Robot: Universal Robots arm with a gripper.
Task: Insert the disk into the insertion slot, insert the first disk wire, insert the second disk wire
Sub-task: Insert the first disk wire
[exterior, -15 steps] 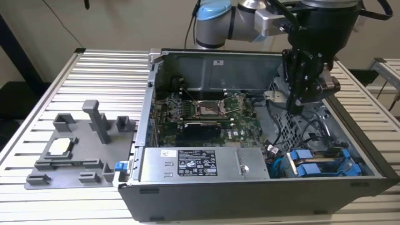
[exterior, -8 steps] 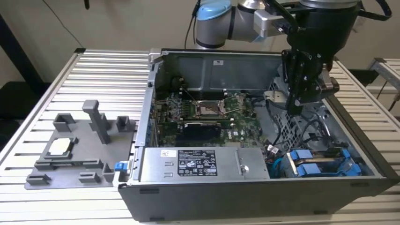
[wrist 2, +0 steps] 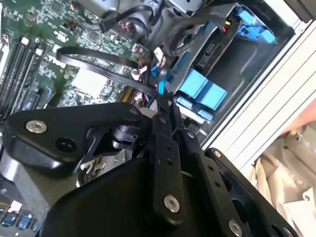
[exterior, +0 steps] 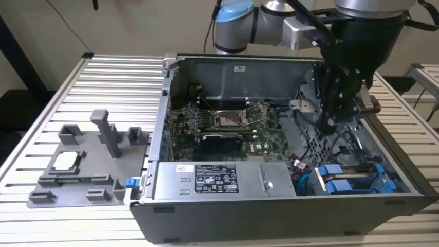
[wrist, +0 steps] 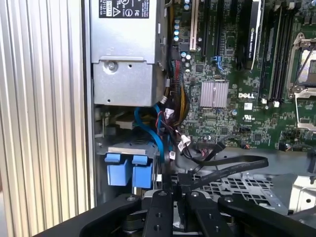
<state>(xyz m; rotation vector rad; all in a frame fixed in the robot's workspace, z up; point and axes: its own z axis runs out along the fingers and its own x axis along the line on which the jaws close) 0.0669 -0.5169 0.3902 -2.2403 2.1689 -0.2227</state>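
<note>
- Exterior view: the gripper is lowered inside the open computer case, near the drive-cage corner.
- In both wrist views: the fingers are nearly closed, pinching a black flat cable.
- First wrist view: the disk sits in the insertion slot, blue carrier end outward.

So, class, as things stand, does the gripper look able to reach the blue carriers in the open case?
Probably yes. The gripper hangs inside the open case, close beside the blue carriers, with no panel between them. Only loose black cables loop nearby and might snag.
</note>
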